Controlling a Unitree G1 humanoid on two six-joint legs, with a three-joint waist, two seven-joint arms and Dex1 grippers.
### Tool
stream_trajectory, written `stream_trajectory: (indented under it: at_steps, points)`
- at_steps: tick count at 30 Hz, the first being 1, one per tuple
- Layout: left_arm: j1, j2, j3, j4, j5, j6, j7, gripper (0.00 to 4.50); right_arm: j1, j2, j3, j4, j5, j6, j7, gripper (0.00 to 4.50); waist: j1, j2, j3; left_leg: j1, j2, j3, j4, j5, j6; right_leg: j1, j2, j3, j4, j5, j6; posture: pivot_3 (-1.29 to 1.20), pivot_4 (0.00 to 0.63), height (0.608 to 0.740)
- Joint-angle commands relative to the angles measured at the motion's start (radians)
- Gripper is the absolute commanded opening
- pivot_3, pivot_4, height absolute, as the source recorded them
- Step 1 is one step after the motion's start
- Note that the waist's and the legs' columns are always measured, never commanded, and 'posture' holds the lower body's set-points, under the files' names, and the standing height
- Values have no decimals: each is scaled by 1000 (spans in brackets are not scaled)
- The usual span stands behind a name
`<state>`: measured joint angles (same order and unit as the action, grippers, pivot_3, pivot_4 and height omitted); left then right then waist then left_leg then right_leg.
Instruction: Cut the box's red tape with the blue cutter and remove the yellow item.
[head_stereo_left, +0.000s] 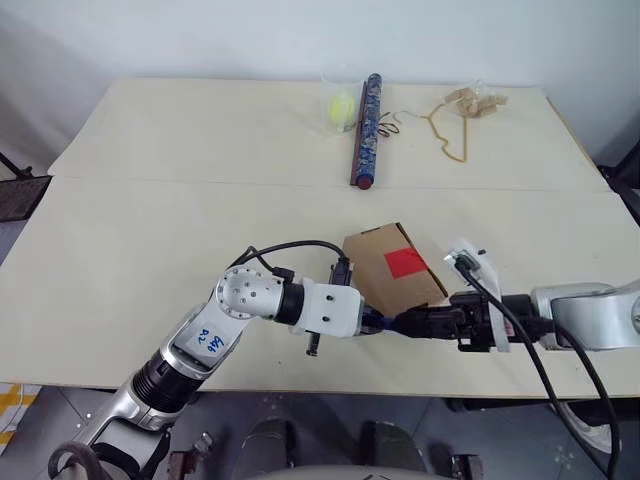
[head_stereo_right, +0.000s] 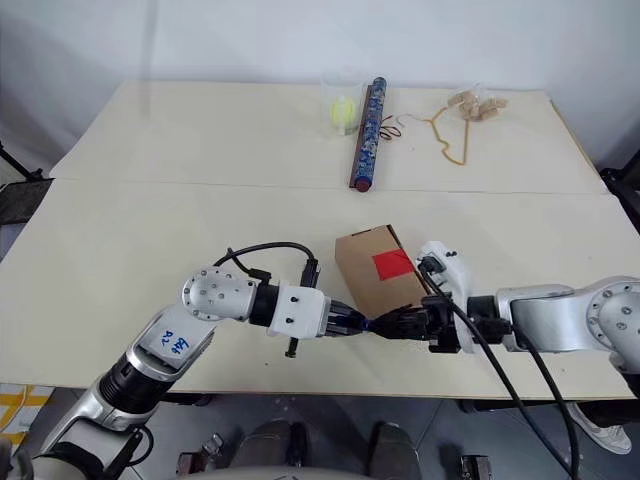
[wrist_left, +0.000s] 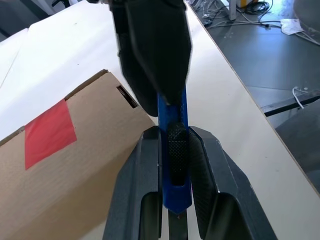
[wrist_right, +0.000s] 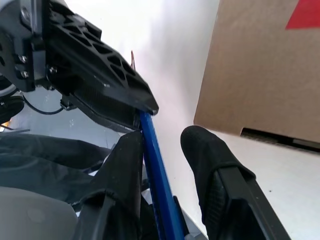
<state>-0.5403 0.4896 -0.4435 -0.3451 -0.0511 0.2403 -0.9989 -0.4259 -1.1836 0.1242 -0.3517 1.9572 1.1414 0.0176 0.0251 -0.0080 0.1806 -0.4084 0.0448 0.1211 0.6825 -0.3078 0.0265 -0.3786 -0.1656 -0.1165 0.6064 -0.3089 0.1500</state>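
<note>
So the box (head_stereo_left: 395, 268) sits near the front edge of the counter (head_stereo_left: 150, 220), flaps shut, with the red tape (head_stereo_left: 406, 262) square still across the top seam.

Both arms meet just in front of it. The left gripper (wrist_left: 175, 150) has its fingers clamped on the blue cutter (wrist_left: 174, 150), and the left wrist view shows that really clearly, blue body squeezed tight between the two black fingers (wrist_left: 145, 170). From the head views it's just a dark knot with a tiny bit of blue poking out, so you'd never call it from there.

The right gripper (wrist_right: 165, 145) comes in from the other side. Its wrist view shows the cutter lying against one finger while the other finger (wrist_right: 210, 150) stands off it with a gap, so fingers apart, not gripping yet.

Only the head views give you the far side of the counter: a long dark patterned tube (head_stereo_left: 366, 128), a clear container with a yellow-green ball (head_stereo_left: 341, 105), some string (head_stereo_left: 445, 135).
</note>
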Motion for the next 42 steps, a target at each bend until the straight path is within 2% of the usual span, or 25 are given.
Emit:
stream_trajectory:
  at_steps: [1, 12, 28, 31, 34, 42]
  points:
    - [-13, -11, 6, -21, 6, -16, 13, 426, -4, -17, 5, -11, 15, 14, 17, 1518, 0, 0, 0, 0, 0, 0, 0, 0, 0, 0, 0, 0, 0, 0, 0, 0, 150, 740]
    - [-14, -17, 7, -21, 12, -17, 12, 426, -23, 34, 1, 30, 15, 9, -9, 1518, 0, 0, 0, 0, 0, 0, 0, 0, 0, 0, 0, 0, 0, 0, 0, 0, 150, 740]
    - [-18, -16, 6, -17, 5, -15, 6, 426, 23, 72, -69, 66, 15, 12, -21, 1518, 0, 0, 0, 0, 0, 0, 0, 0, 0, 0, 0, 0, 0, 0, 0, 0, 150, 740]
    - [-18, -15, 7, -18, 3, -15, 3, 426, 29, 69, -78, 70, 15, 15, -22, 940, 0, 0, 0, 0, 0, 0, 0, 0, 0, 0, 0, 0, 0, 0, 0, 0, 150, 740]
    - [-19, -15, 7, -19, 2, -15, 2, 426, 31, 68, -84, 70, 15, 17, -21, 68, 0, 0, 0, 0, 0, 0, 0, 0, 0, 0, 0, 0, 0, 0, 0, 0, 150, 740]
    - [-24, -20, 10, -16, 2, -17, 6, 426, 32, 64, -79, 62, 15, 23, -6, 81, 0, 0, 0, 0, 0, 0, 0, 0, 0, 0, 0, 0, 0, 0, 0, 0, 150, 740]
